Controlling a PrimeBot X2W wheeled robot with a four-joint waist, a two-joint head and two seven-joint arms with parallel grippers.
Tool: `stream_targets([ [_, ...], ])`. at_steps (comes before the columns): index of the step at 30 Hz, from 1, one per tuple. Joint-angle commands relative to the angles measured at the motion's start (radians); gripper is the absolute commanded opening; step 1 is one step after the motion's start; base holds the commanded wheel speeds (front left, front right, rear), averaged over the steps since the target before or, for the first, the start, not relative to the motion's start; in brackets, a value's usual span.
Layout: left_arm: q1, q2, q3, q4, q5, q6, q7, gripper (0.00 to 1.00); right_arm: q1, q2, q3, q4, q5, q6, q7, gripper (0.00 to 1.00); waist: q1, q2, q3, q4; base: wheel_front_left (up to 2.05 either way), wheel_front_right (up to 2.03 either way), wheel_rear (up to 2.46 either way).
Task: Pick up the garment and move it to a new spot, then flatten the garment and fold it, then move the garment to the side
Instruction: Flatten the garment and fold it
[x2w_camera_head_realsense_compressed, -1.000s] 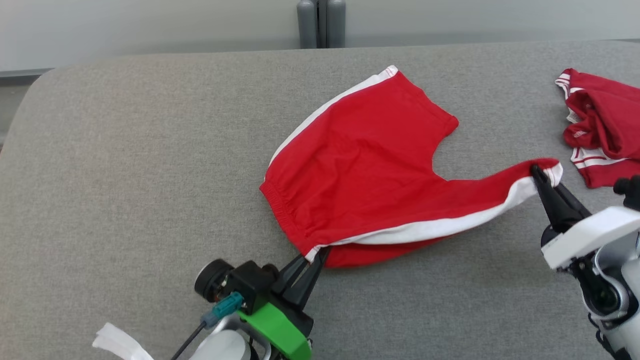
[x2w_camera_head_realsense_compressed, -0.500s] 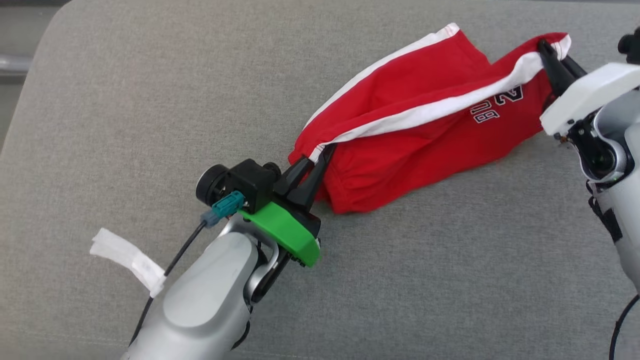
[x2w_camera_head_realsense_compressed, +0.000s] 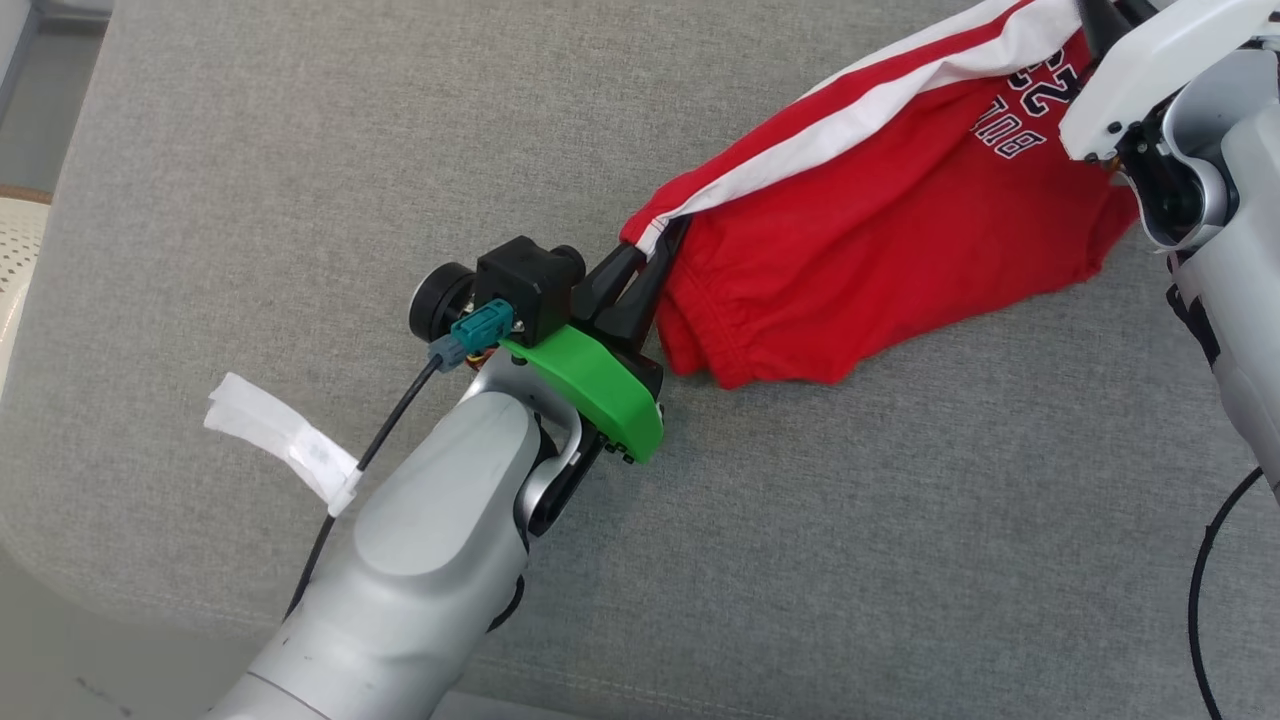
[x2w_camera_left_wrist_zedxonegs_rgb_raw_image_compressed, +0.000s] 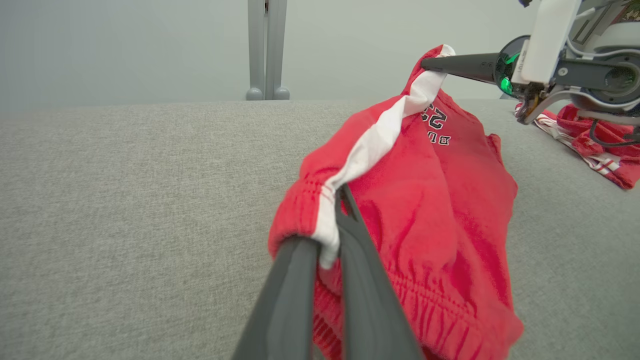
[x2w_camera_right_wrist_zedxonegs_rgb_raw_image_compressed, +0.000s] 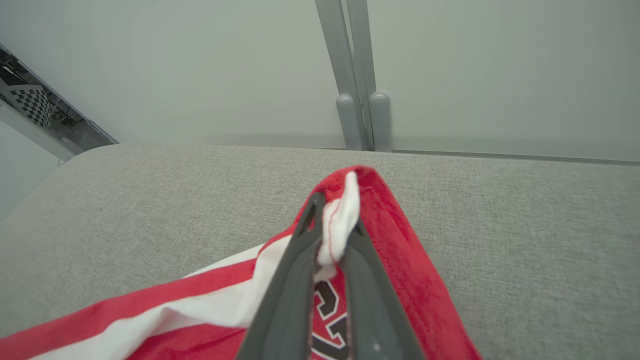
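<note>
At 8 o'clock in the head view, a white tape tab hangs off the cable of your left arm. Just past it toward the centre, your left gripper is pressed together on the striped corner of the elastic waistband of the red cotton shorts with a white side stripe. From there the shorts run up toward 2 o'clock, the stripe pulled into a taut line. It ends at your right gripper at 1 o'clock, whose fingers pinch the white hem of a leg opening.

A second ago the shorts lay mostly spread on the grey fabric tabletop, plain red side up, with each gripper already on its corner. Now the striped edge is raised between both grippers and the body of the cloth hangs doubled below it. The black-and-white lettering near the leg hem has also turned into view. The head camera has swung too, so don't read the whole shift as travel of the cloth. The lowest bulge of the waistband sits on or just above the tabletop; you cannot tell which.

By my reading this is the folding step under way: both grips hold, and the striped edge is being brought over to the other one. At 3 o'clock in the left wrist view a second, crumpled red-and-white garment lies on the tabletop, so set down well apart from it.
</note>
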Motion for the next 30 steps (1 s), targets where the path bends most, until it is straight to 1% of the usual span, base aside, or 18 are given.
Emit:
stream_targets([
  [1, -0.018, 0.0, 0.007, 0.006, 0.005, -0.002, -0.003, 0.24, -0.014, -0.005, 0.009, 0.016, 0.011, -0.001, -0.016, 1.0, 0.0, 0.0, 0.011, 0.012, 0.0, 0.0, 0.0],
  [2, -0.017, -0.001, 0.009, 0.008, 0.014, -0.002, -0.003, 0.9, -0.014, -0.004, 0.02, 0.026, 0.019, 0.0, -0.026, 1.0, 0.0, 0.0, 0.01, 0.011, 0.0, 0.0, 0.0],
  [3, -0.013, -0.002, 0.012, 0.009, 0.019, -0.002, -0.003, 1.0, -0.012, -0.005, 0.031, 0.034, 0.02, 0.0, -0.033, 1.0, 0.0, 0.0, 0.007, 0.01, 0.0, 0.0, 0.0],
  [9, 0.049, -0.004, 0.044, -0.001, 0.076, -0.002, -0.003, 1.0, 0.034, -0.045, 0.119, 0.042, 0.051, 0.0, -0.076, 1.0, 0.0, 0.0, -0.021, 0.001, 0.0, 0.0, 0.0],
  [14, 0.14, 0.01, 0.118, -0.039, 0.114, -0.002, -0.003, 1.0, 0.075, -0.096, 0.188, 0.036, 0.088, 0.0, -0.098, 1.0, 0.0, 0.0, -0.052, -0.011, 0.0, 0.0, 0.0],
  [17, 0.194, 0.019, 0.168, -0.075, 0.138, -0.001, -0.003, 1.0, 0.091, -0.118, 0.209, 0.051, 0.111, 0.0, -0.107, 1.0, 0.0, 0.0, -0.063, -0.01, 0.0, 0.0, 0.0],
  [22, 0.274, 0.021, 0.301, -0.181, 0.189, 0.026, -0.003, 1.0, 0.114, -0.14, 0.241, 0.086, 0.143, 0.0, -0.109, 1.0, 0.0, 0.0, -0.069, 0.003, 0.0, 0.0, 0.0],
  [28, 0.348, 0.008, 0.464, -0.301, 0.261, 0.052, -0.003, 1.0, 0.134, -0.136, 0.266, 0.13, 0.178, 0.0, -0.107, 1.0, 0.0, 0.0, -0.068, 0.013, 0.0, 0.0, 0.0],
  [30, 0.37, 0.003, 0.503, -0.331, 0.281, 0.053, -0.003, 1.0, 0.138, -0.134, 0.272, 0.147, 0.191, 0.0, -0.103, 1.0, 0.0, 0.0, -0.068, 0.015, 0.0, 0.0, 0.0],
])
